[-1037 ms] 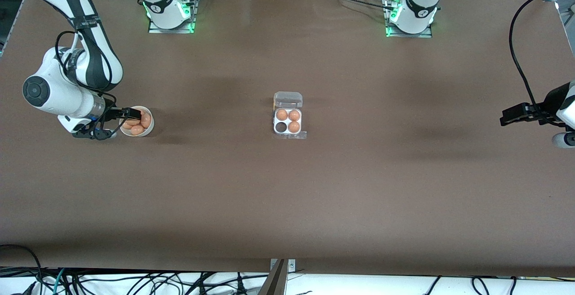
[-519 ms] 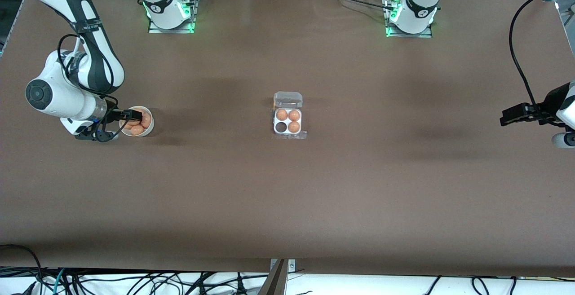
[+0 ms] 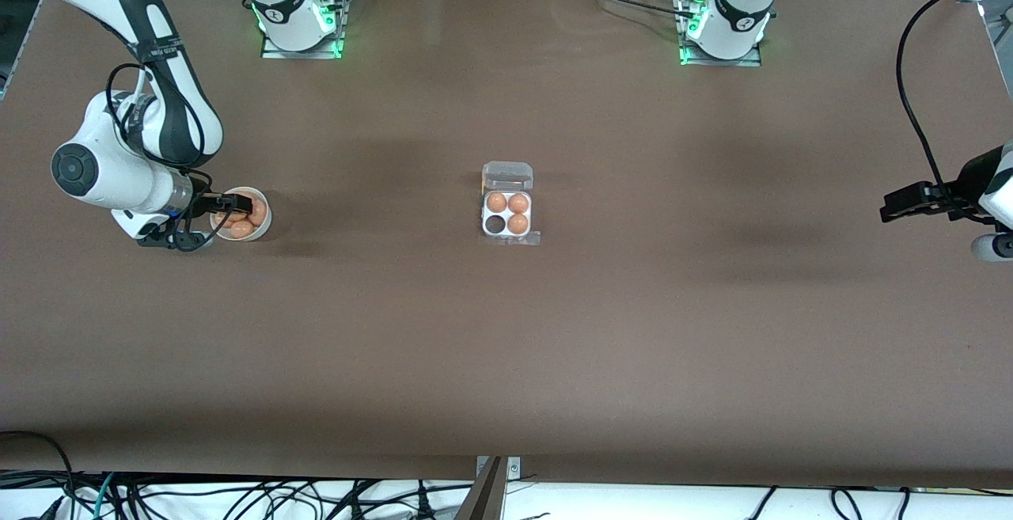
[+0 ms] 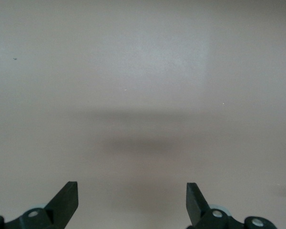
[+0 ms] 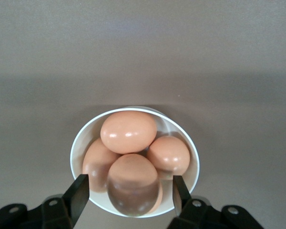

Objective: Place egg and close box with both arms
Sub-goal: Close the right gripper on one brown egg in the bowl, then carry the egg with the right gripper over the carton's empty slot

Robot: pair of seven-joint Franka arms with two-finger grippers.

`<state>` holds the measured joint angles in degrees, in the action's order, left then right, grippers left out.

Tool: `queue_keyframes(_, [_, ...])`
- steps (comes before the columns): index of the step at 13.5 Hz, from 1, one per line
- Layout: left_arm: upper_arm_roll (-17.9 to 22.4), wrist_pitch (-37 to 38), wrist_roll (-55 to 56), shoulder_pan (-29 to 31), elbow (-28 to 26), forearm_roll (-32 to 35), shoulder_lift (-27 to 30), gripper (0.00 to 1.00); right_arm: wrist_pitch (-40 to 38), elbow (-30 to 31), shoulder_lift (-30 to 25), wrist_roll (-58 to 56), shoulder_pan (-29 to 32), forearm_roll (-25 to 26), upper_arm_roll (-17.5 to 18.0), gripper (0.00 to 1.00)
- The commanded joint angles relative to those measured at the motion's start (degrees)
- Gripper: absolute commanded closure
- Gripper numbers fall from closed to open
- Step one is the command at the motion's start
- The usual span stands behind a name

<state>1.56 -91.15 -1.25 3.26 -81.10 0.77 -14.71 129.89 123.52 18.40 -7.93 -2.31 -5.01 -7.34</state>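
The right gripper [image 3: 237, 205] sits low over the round white bowl [image 3: 263, 224] at the right arm's end of the table, its two black fingers [image 5: 79, 191] standing on either side of the egg [image 5: 132, 183] nearest to them; small gaps show between the pads and the shell, so the jaws are apart and not clamped on it. At least four more brown eggs fill the bowl around and beneath that one, the top egg [image 5: 128, 131] resting on the others. Toward the middle of the table lies the box [image 3: 507, 215], its white tray holding three brown eggs, with the one cell nearer the front camera on the right arm's side dark and unfilled. Its clear lid [image 3: 507, 176] lies folded back flat on the table, farther from the front camera than the tray. The left gripper [image 3: 898, 207] waits well apart at the left arm's end, over bare brown table [image 3: 506, 362], its fingers [image 4: 66, 200] spread wide with nothing between them.
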Motion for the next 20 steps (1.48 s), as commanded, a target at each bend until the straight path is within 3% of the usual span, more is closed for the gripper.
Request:
queue_keyframes(1, [-0.06, 0.88, -0.33, 0.08, 0.95, -0.33, -0.23, 0.0, -0.07, -1.0, 0.58, -1.47, 0.29, -1.15, 0.31, 0.32])
queue_keyframes(7, [-0.24, 0.88, -0.07, -0.01, 0.95, -0.86, -0.23, 0.0, -0.43, -1.44, 0.93, -1.56, 0.2, -1.85, 0.31, 0.58])
queue_keyframes(13, [-0.24, 0.88, 0.02, -0.01, 0.95, -0.86, -0.14, 0.0, -1.48, -3.01, 0.93, -1.64, -0.06, -1.85, 0.4, 0.67])
queue_keyframes(20, [-0.33, 0.88, 0.02, -0.01, 0.95, -0.68, -0.23, 0.0, -11.75, -12.67, 0.93, 4.74, -6.28, -1.85, 0.4, 0.68])
